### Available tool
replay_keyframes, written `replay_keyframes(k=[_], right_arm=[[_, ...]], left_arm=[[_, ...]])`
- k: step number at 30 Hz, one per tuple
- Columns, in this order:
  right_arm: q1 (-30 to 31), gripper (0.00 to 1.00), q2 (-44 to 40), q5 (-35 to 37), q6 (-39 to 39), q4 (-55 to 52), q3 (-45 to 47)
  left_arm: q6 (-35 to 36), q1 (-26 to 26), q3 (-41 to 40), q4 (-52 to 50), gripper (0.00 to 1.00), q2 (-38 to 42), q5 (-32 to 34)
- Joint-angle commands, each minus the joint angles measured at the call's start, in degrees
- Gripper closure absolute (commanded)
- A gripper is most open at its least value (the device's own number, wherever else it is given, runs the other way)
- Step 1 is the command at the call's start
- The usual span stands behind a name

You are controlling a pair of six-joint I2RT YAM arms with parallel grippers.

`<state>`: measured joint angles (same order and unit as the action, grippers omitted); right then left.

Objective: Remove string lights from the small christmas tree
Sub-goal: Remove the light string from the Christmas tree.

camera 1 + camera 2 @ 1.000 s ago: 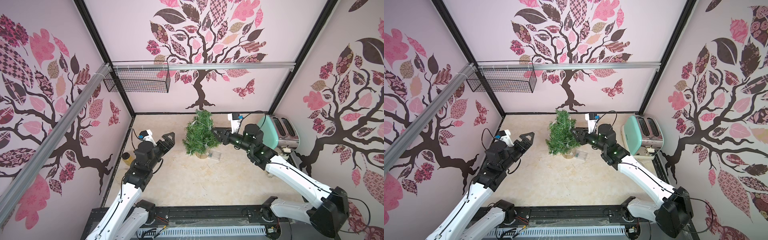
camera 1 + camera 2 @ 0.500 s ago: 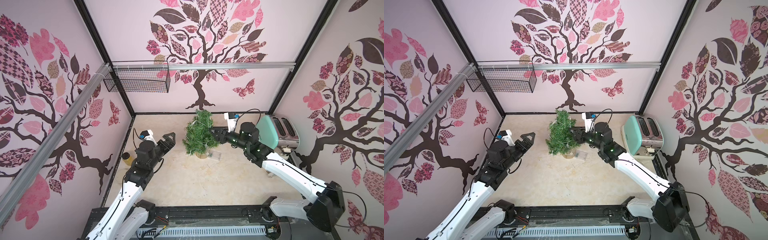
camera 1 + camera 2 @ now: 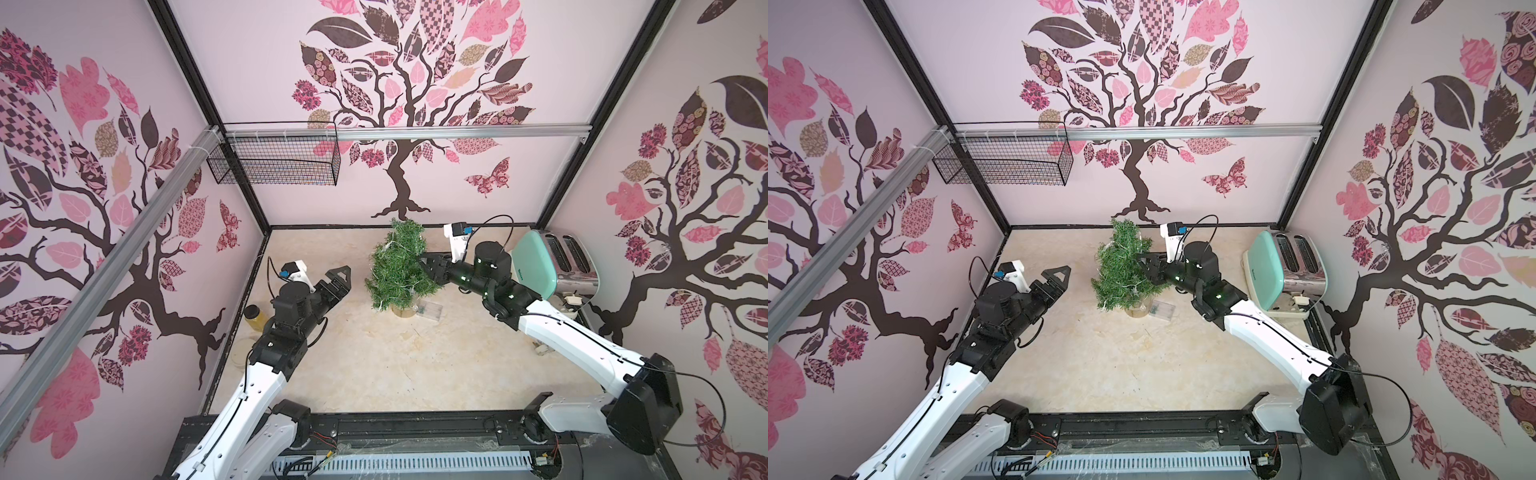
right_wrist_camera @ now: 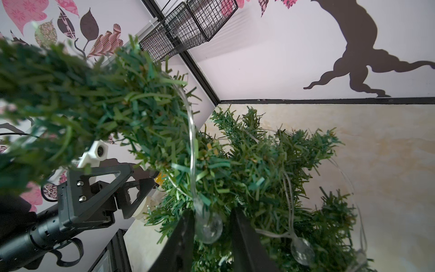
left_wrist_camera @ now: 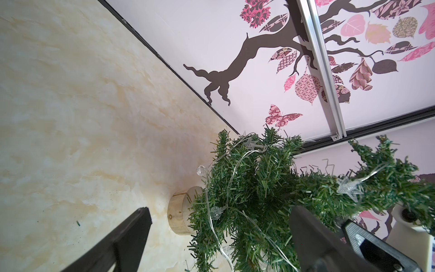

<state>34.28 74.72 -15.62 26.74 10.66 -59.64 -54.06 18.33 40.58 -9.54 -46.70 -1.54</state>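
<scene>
While the green tree (image 3: 397, 266) stands upright at the table's (image 3: 374, 353) back, silvery lights (image 5: 207, 188) looped through its branches, the left gripper (image 3: 343, 279) gapes wide and empty, clear of it, and the right gripper's (image 4: 211, 213) jaws narrowly bracket a round bulb (image 4: 209, 229), contact indeterminable.

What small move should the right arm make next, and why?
Probably close the right gripper on the round bulb of the string lights, looped over the small christmas tree: the bulb sits between the jaws with a gap on one side.
</scene>
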Motion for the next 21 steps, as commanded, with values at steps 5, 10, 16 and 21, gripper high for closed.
replay_keyframes(k=[5,10,16,21], right_arm=[[0.3,0.77,-2.1,2.8,-0.8,-2.4,-3.0],[0.3,0.8,-3.2,7.1,-2.4,-5.8,-5.2],[0.3,0.81,-1.5,9.4,-6.0,-10.4,-10.7],[-0.8,0.81,1.8,9.2,-10.1,-14.7,-17.6]], left_arm=[[0.2,0.2,-0.3,0.6,0.02,0.4,0.3],[0.1,0.2,0.5,0.5,0.02,0.3,-0.1],[0.8,0.2,1.8,0.5,0.02,-0.2,-1.4],[2.9,0.1,3.4,0.7,0.02,-0.8,-3.3]])
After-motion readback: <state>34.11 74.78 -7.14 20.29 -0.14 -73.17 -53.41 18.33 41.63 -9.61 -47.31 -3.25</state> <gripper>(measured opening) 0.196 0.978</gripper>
